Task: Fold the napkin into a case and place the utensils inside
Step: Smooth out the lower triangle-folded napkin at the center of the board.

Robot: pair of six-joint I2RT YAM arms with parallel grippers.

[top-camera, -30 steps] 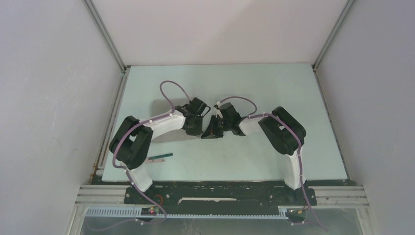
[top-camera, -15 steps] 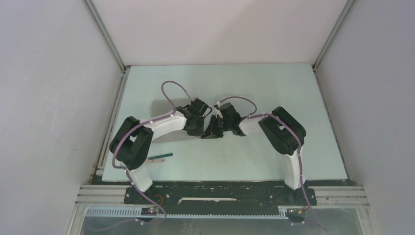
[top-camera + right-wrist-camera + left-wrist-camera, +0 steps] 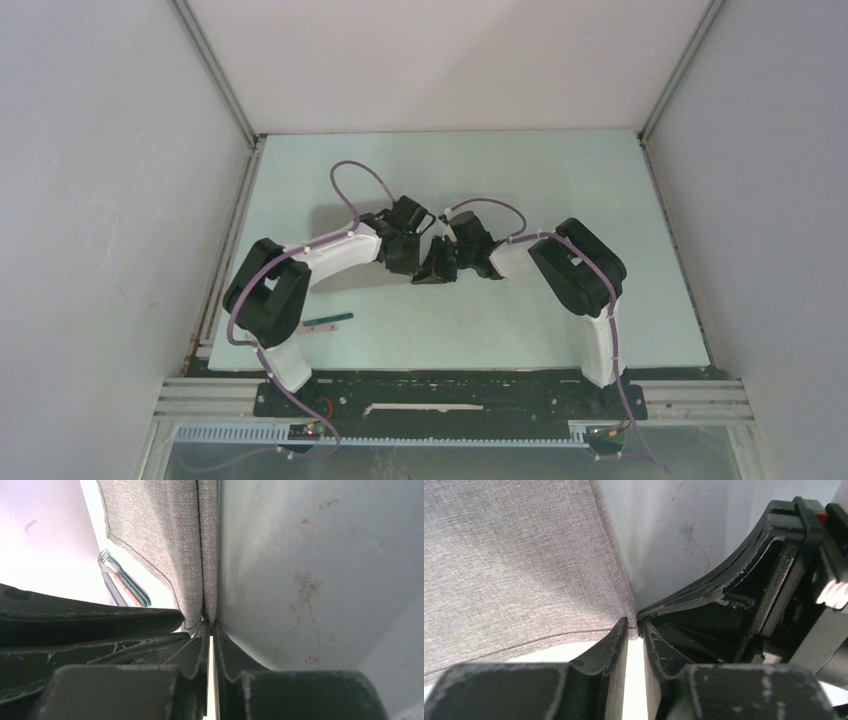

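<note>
Folding the light grey cloth napkin (image 3: 330, 225), which lies left of centre on the pale green worktop (image 3: 560, 190): right jaws pinched shut on its doubled edge, left jaws a slit apart at its corner, grip unclear. Next probably calls for carrying that edge leftward, level. Room is open on the right; green-handled slim cutlery (image 3: 325, 321) lies near-left, clear of the cloth.

Robotics lab cell: grey panel walls (image 3: 100, 200) on three sides, aluminium rails (image 3: 214, 70) at upper left and upper right, pale green tabletop (image 3: 560, 190) at centre, black base plate (image 3: 480, 392) and slotted cable duct (image 3: 430, 436) along the bottom edge.
</note>
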